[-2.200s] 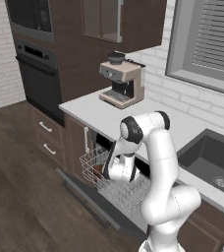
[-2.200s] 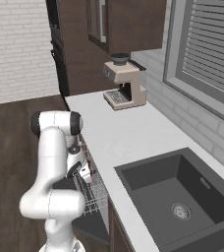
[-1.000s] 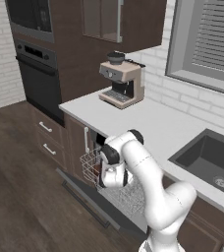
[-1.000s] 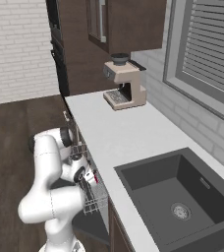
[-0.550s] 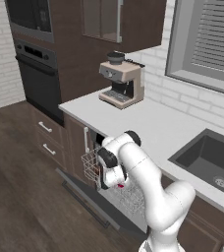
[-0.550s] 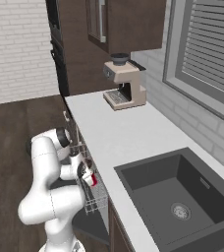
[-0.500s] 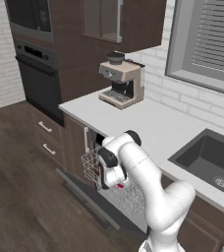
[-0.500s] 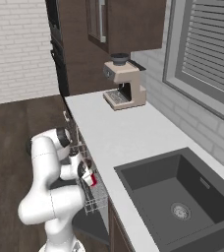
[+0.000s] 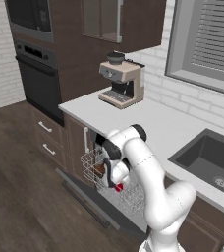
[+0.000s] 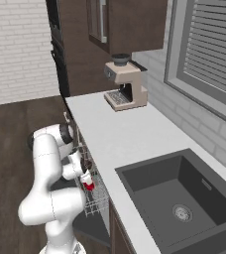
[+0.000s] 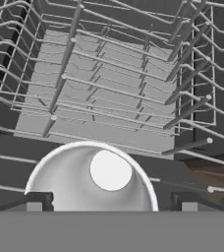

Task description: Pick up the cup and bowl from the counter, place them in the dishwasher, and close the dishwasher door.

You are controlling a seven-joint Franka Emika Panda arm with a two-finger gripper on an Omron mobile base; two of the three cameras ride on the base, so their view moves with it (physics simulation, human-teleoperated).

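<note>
The robot's arm had been down at the dishwasher throughout the previous two seconds, and its gripper [image 9: 115, 183] now reached into the pale wire rack [image 9: 92, 165] of the open dishwasher [image 9: 109, 197], fingers open around the red cup [image 9: 119, 187]. The cup stood in the rack, already let go, which left only the dishwasher door [image 9: 84, 194] to close. The brown bowl [image 9: 99, 170] already sat in the rack just beside the gripper, so both dishes were off the counter.

From the right, the cup [image 10: 89, 186] showed at the rack's edge under the counter lip. The hand camera alone looked straight into the cup's white interior [image 11: 97, 179], with a finger tip [image 11: 34, 203] on either side and the rack's tines nearby.
</note>
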